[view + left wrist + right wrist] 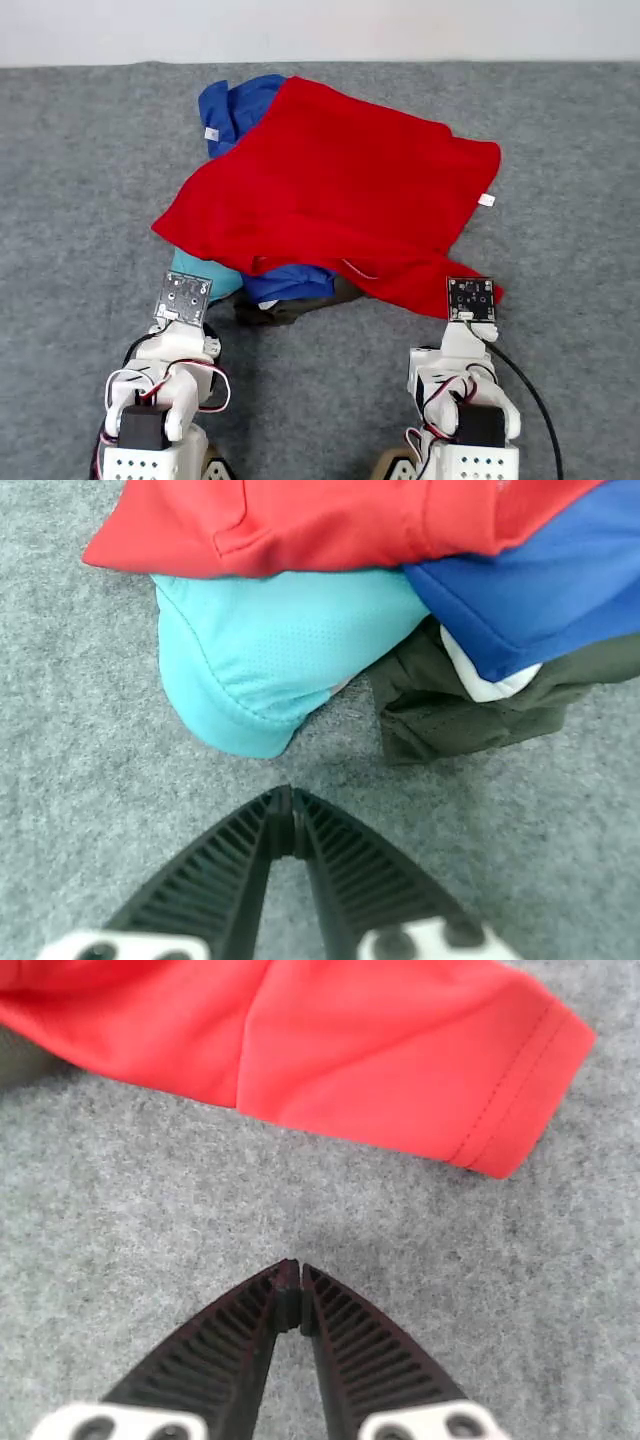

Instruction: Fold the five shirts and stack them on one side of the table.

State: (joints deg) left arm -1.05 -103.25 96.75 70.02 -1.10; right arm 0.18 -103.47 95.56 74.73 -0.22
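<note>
My left gripper [292, 815] and right gripper [293, 1285], fingers pressed together, face a red cloth shirt [330, 190] covering a blue shirt [235, 105], turquoise shirt [270, 650] and olive shirt [470, 715].

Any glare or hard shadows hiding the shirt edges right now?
High view: even light, no glare on the red shirt, soft shadow under its near edge. Left wrist view: shadowed gap between teal shirt and dark shirt. Right wrist view: sleeve hem evenly lit.
</note>
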